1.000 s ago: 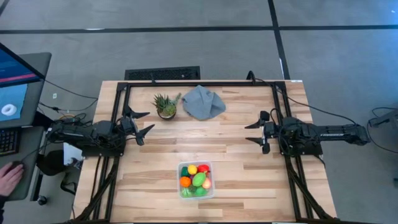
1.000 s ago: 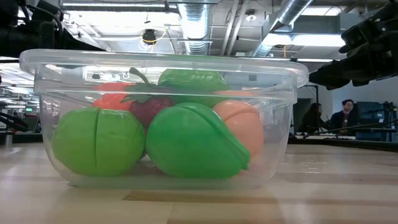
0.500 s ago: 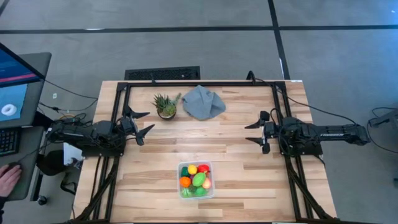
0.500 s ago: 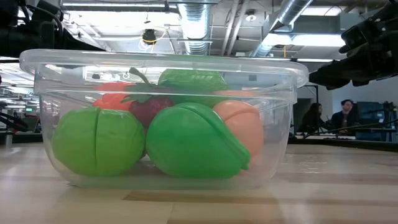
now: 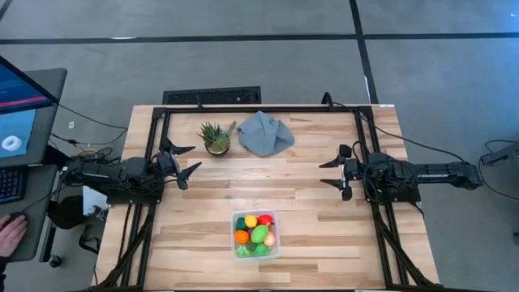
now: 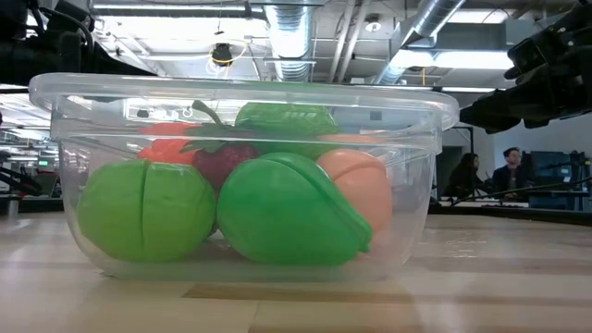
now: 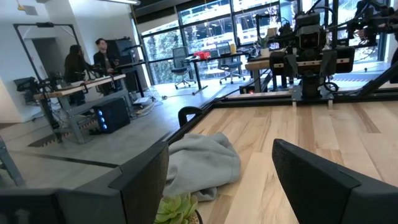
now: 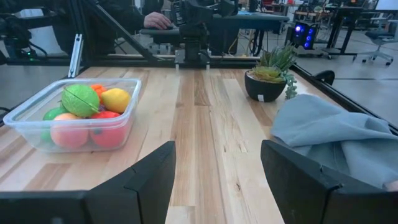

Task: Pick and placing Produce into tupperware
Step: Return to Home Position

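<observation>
— Where does the tupperware sit?
— The clear tupperware [image 5: 256,235] stands on the wooden table [image 5: 316,215], near its front edge and about midway between the two arms. The produce [image 5: 255,234] lies inside it: a yellow lemon [image 8: 116,99], an orange fruit [image 5: 242,237], a peach [image 6: 356,190], a strawberry [image 6: 222,159], and a round green fruit [image 6: 145,210] with a seam down its middle, pressed against the wall.
— And the claws?
— The left gripper [image 5: 188,160] hangs over the left side of the table, its fingers spread apart with nothing between them. The right gripper [image 5: 328,173] hangs over the right side, also spread and empty. Both are well apart from the container.
— What else is on the table?
— A small potted succulent [image 5: 216,138] stands at the back, with a crumpled grey cloth [image 5: 265,133] just beside it.
— Any label or writing?
— None I can read. A monitor [image 5: 20,97] off the table's left shows a blue screen, but its contents are too small to make out.
</observation>
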`<state>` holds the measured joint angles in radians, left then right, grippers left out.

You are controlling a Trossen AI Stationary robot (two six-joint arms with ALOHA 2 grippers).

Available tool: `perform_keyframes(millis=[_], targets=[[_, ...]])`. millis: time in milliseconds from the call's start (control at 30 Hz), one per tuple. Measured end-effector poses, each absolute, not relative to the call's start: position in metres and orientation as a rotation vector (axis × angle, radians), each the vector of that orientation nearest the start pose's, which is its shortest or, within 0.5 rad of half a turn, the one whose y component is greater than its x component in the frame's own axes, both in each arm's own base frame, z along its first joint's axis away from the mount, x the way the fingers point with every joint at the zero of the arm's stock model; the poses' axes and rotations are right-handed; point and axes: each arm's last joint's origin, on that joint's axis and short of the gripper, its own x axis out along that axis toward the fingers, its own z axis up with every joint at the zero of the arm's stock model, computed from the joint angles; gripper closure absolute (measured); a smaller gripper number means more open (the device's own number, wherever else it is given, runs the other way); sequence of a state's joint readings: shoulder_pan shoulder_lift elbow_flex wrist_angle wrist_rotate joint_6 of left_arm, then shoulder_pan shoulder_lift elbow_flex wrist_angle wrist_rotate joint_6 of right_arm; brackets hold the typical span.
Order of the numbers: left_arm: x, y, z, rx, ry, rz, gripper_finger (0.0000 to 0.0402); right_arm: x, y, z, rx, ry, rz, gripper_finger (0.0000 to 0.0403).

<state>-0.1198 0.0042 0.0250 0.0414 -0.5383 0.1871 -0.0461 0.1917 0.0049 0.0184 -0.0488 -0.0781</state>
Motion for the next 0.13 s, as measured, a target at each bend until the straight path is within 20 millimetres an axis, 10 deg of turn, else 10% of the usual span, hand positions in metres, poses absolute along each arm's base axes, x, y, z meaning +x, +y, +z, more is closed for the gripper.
perform_keyframes(millis=[133], targets=[[0.0933, 0.0037, 0.1753, 0.164, -0.02, 0.422, 0.0123, 0.108, -0.0036, 0.1511, -0.07, 0.168, 0.009, 0.0143]])
